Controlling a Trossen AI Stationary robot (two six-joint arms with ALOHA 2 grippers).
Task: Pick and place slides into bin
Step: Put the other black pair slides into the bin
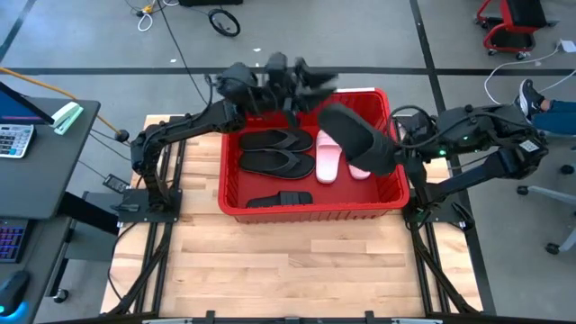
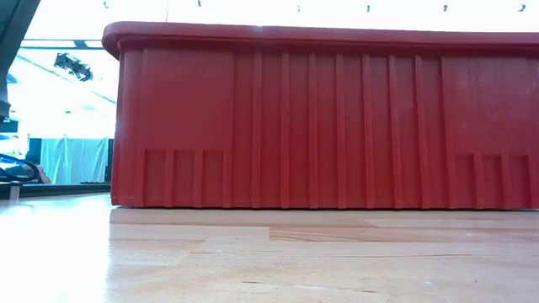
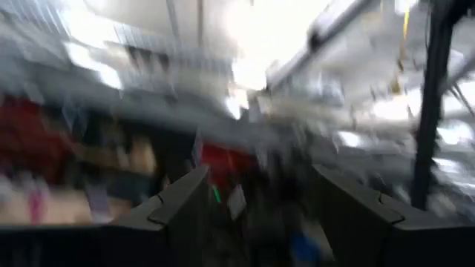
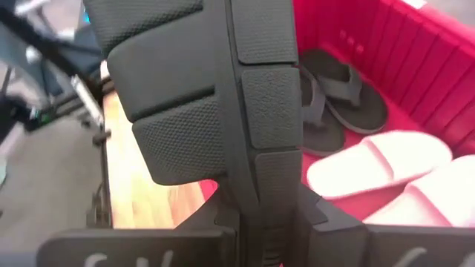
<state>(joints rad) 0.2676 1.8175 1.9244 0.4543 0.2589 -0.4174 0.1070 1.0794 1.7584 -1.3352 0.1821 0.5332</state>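
Note:
The red bin [image 1: 389, 193] stands on the far half of the wooden table; the low view shows only its ribbed wall [image 2: 320, 118]. Inside lie two black flip-flops [image 1: 274, 151], two pink slides [image 1: 329, 155] and a black slide [image 1: 279, 200] by the near wall. My right gripper [image 1: 393, 155] is shut on another black slide [image 1: 355, 135], held over the bin's right part, above the pink slides. My left gripper [image 1: 306, 81] hovers blurred over the bin's far rim, open, with nothing between its fingers [image 3: 185, 208]. My right gripper pinches one end of the black slide [image 4: 260, 211] between its two fingers. The fingers slant down from the table's right side. The slide reaches out beyond the fingertips toward the far left, its treaded underside [image 4: 185, 133] facing the wrist camera. It is lifted clear of the bin.
Bare wooden tabletop [image 1: 270, 270] lies in front of the bin. A desk with a calculator [image 1: 13, 139] stands off the table's left edge. Chairs [image 1: 508, 22] and cables are on the floor beyond the table.

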